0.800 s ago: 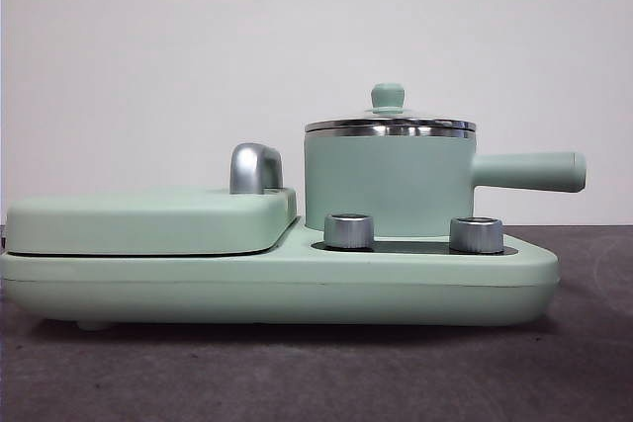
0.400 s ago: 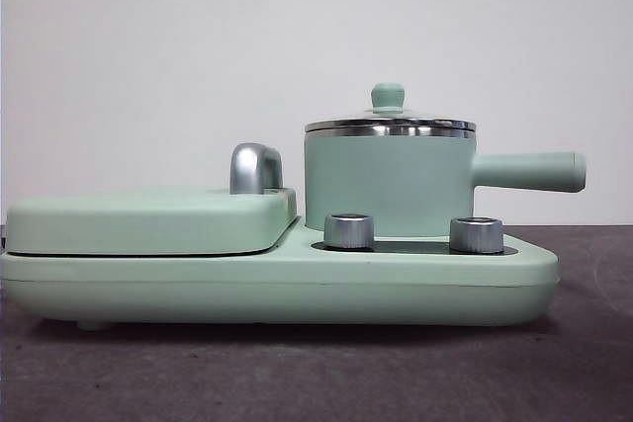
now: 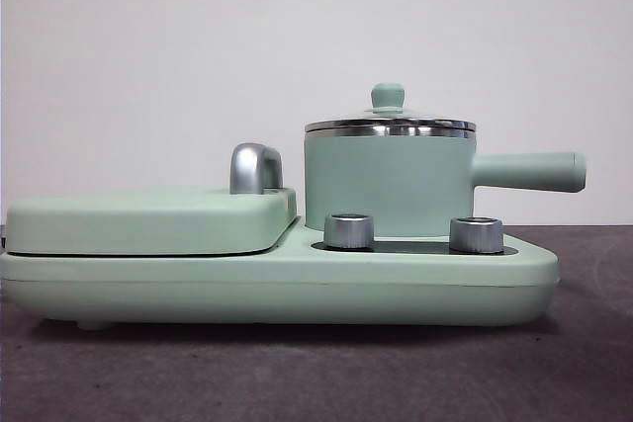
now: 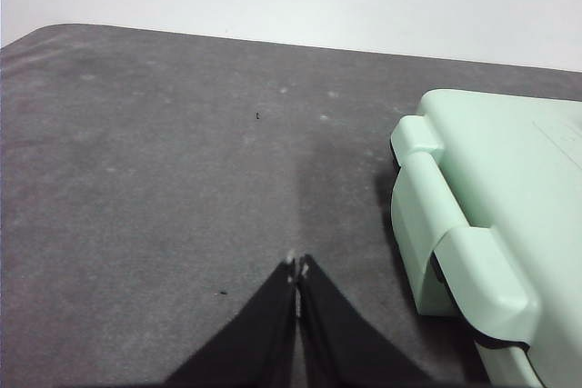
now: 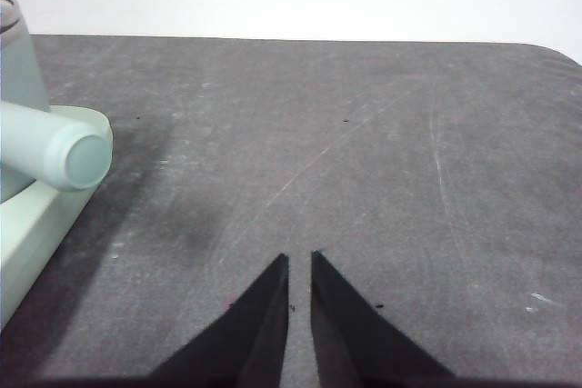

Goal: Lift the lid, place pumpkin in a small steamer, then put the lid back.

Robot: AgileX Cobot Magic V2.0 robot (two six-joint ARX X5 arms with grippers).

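On the small steamer [image 3: 388, 183], the lid [image 3: 389, 124], seated

Two grippers, left gripper [image 4: 297, 267] and right gripper [image 5: 299, 259], each with plain matte-black tapering jaws.

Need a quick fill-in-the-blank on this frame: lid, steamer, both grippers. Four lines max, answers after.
1. The lid sits ____ the small steamer.
2. The left gripper has its jaws ____.
3. The steamer's handle points away from the ____ cover.
4. The right gripper holds ____, jaws a narrow gap apart.

Answers: on; shut; griddle; nothing
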